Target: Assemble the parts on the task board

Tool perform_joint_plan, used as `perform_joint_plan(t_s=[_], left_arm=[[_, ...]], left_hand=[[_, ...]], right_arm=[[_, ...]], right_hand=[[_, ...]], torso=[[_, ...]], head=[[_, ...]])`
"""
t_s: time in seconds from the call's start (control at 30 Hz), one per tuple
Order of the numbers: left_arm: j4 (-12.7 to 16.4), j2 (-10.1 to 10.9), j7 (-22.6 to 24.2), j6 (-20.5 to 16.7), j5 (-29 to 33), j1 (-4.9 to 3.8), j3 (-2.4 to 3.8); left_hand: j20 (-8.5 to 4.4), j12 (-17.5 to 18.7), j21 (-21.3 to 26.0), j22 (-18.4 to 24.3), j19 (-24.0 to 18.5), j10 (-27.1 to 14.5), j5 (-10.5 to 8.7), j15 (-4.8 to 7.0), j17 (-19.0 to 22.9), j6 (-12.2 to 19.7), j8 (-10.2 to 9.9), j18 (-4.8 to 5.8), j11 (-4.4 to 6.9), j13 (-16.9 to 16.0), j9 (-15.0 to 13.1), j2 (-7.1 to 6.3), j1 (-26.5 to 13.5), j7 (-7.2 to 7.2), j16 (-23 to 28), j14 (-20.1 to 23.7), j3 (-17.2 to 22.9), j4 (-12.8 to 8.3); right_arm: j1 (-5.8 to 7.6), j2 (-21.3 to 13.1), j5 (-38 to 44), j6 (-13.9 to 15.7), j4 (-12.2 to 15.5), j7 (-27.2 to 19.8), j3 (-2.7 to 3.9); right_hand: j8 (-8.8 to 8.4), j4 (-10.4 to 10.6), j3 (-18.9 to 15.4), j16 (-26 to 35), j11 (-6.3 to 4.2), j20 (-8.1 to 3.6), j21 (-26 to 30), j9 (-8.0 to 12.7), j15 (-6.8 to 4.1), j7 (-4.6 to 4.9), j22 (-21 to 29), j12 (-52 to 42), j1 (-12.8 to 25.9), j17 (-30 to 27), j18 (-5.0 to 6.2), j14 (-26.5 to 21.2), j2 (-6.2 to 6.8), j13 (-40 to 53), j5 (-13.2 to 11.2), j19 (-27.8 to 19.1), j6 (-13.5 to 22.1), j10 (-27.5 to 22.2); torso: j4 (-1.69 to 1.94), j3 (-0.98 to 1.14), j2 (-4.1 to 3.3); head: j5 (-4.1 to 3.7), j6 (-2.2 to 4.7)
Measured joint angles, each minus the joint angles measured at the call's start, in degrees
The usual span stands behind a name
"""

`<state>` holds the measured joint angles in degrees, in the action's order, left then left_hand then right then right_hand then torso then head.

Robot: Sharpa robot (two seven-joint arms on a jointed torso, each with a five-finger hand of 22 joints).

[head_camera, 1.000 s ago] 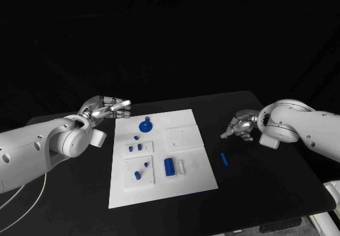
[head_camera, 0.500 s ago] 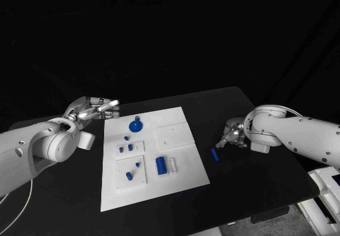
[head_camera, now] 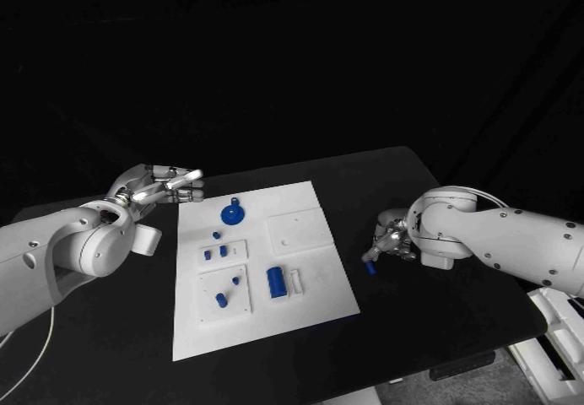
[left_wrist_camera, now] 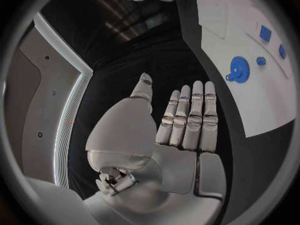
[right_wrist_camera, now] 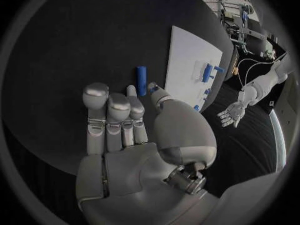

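Observation:
The white task board (head_camera: 305, 316) lies mid-table with a blue gear (head_camera: 231, 214), a blue block (head_camera: 276, 281) and several small blue parts (head_camera: 220, 299) on it. One loose blue part (head_camera: 369, 267) lies on the black table just right of the board. My right hand (head_camera: 392, 236) hovers just above and behind that part, fingers curled and holding nothing; the right wrist view shows the hand (right_wrist_camera: 125, 120) with the part (right_wrist_camera: 142, 80) beyond its fingertips. My left hand (head_camera: 159, 187) is raised off the board's far left corner, empty, with its fingers (left_wrist_camera: 187, 115) straight and the gear (left_wrist_camera: 239, 67) ahead.
The black table (head_camera: 462, 312) extends right of and in front of the board. The board's right half carries a bare raised white plate (head_camera: 298, 232). The table's front edge runs close below the board.
The camera shifted early on. My right hand has moved in toward the loose blue part on the table. The left hand has hardly moved.

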<state>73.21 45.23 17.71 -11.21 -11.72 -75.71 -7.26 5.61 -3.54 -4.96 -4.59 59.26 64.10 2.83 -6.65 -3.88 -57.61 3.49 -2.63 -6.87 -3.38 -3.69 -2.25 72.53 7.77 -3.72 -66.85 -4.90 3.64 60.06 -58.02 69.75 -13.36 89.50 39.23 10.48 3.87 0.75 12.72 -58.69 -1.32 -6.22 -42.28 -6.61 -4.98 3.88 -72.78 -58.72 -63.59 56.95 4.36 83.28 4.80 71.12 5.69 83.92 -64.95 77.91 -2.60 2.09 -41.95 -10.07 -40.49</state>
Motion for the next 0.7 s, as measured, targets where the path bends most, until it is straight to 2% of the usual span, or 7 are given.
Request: perform_joint_plan(t_s=[0.07, 0.37, 0.43, 0.63, 0.67, 0.7], left_arm=[[0.0, 0.0, 0.0, 0.0, 0.0, 0.00, 0.00], [0.0, 0.1, -0.1, 0.1, 0.0, 0.00, 0.00], [0.0, 0.1, -0.1, 0.1, 0.0, 0.00, 0.00], [0.0, 0.2, -0.2, 0.1, 0.0, 0.00, -0.01], [0.0, 0.2, -0.2, 0.1, 0.0, 0.00, -0.01], [0.1, 0.3, -0.2, 0.1, 0.0, 0.00, -0.01]], left_hand=[[0.00, 0.0, 0.0, 0.0, 0.0, 0.0, 0.00, 0.00, 0.0, 0.0, 0.0, 0.00, 0.00, 0.0, 0.0, 0.00, 0.0, 0.00, 0.0, 0.0, 0.0, 0.0], [0.00, 0.0, 0.0, 0.0, 0.0, 0.0, 0.00, 0.00, 0.0, 0.0, 0.0, 0.00, 0.00, 0.0, 0.0, 0.00, 0.0, 0.00, 0.0, 0.0, 0.0, 0.0], [0.00, 0.0, 0.0, 0.0, 0.0, 0.0, 0.00, 0.00, 0.0, 0.0, 0.0, 0.00, 0.00, 0.0, 0.0, 0.00, 0.0, 0.00, 0.0, 0.0, 0.0, 0.0], [0.00, 0.0, 0.0, 0.0, 0.0, 0.0, 0.00, 0.00, 0.0, 0.0, 0.0, 0.00, 0.00, 0.0, 0.0, 0.00, 0.0, 0.00, 0.0, 0.0, 0.0, 0.0], [0.00, 0.0, 0.0, 0.0, 0.0, 0.0, 0.00, 0.00, 0.0, 0.0, 0.0, 0.00, 0.00, 0.0, 0.0, 0.00, 0.0, 0.00, 0.0, 0.0, 0.0, 0.0], [0.00, 0.0, 0.0, 0.0, 0.0, 0.0, 0.00, 0.00, 0.0, 0.0, 0.0, -0.01, 0.00, 0.0, 0.0, 0.00, 0.0, 0.00, 0.0, 0.0, 0.0, 0.0]], right_arm=[[-0.07, 0.0, 0.2, 0.0, 0.2, 0.1, 0.00], [-0.62, 0.3, 1.3, -0.5, 1.4, 0.2, 0.05], [-0.80, 0.4, 1.7, -0.7, 1.7, 0.2, 0.07], [-1.30, 0.8, 3.3, -0.9, 1.5, 0.1, 0.23], [-1.43, 0.9, 3.7, -0.9, 1.4, 0.1, 0.28], [-1.59, 1.1, 4.1, -0.8, 1.3, 0.0, 0.33]], right_hand=[[0.01, 0.8, 0.3, 0.0, 0.00, 0.00, 0.0, 0.0, 0.00, 0.00, -0.1, 0.0, -0.1, 0.0, 0.00, 0.0, 0.65, 0.0, -0.4, 0.0, 0.0, 0.0], [0.19, 1.2, 0.6, 0.0, 0.00, 0.00, 0.0, 0.0, 0.00, -0.20, -0.2, 0.0, -0.4, -0.1, 0.00, 0.0, 0.94, 0.0, -0.4, 0.0, -0.2, 0.0], [0.16, 1.2, 0.6, 0.0, 0.01, 0.00, 0.0, -0.1, 0.00, 0.00, -0.2, 0.0, -0.4, -0.1, -0.01, 0.0, 0.94, 0.0, -0.7, 0.0, -0.4, 0.0], [0.07, 0.8, 1.0, 0.0, 0.01, 0.00, 0.0, -0.3, 0.00, -0.20, -0.2, 0.0, -0.4, -0.1, 0.00, 0.0, 0.94, -0.1, -1.3, 0.0, -1.1, 0.0], [0.08, 0.7, 1.0, 0.0, 0.02, 0.00, 0.1, -2.1, 0.00, -0.13, -0.2, 0.0, -0.4, -0.1, 0.00, 0.0, 0.94, -0.1, -1.3, 0.0, -1.2, 0.0], [0.07, 0.4, 1.1, 0.0, 0.02, 0.00, 0.2, -8.3, 0.00, -0.13, -0.2, 0.0, -0.4, -0.1, 0.00, 0.0, 0.94, -0.1, -1.3, 0.0, -1.2, 0.0]], torso=[[-0.02, -0.01, 0.00], [-0.02, -0.02, 0.02], [-0.02, -0.02, 0.03], [-0.02, -0.04, 0.03], [-0.02, -0.04, 0.04], [-0.02, -0.04, 0.04]], head=[[-0.01, -0.04], [0.14, -0.23], [0.17, -0.27], [0.33, -0.42], [0.40, -0.45], [0.46, -0.47]])
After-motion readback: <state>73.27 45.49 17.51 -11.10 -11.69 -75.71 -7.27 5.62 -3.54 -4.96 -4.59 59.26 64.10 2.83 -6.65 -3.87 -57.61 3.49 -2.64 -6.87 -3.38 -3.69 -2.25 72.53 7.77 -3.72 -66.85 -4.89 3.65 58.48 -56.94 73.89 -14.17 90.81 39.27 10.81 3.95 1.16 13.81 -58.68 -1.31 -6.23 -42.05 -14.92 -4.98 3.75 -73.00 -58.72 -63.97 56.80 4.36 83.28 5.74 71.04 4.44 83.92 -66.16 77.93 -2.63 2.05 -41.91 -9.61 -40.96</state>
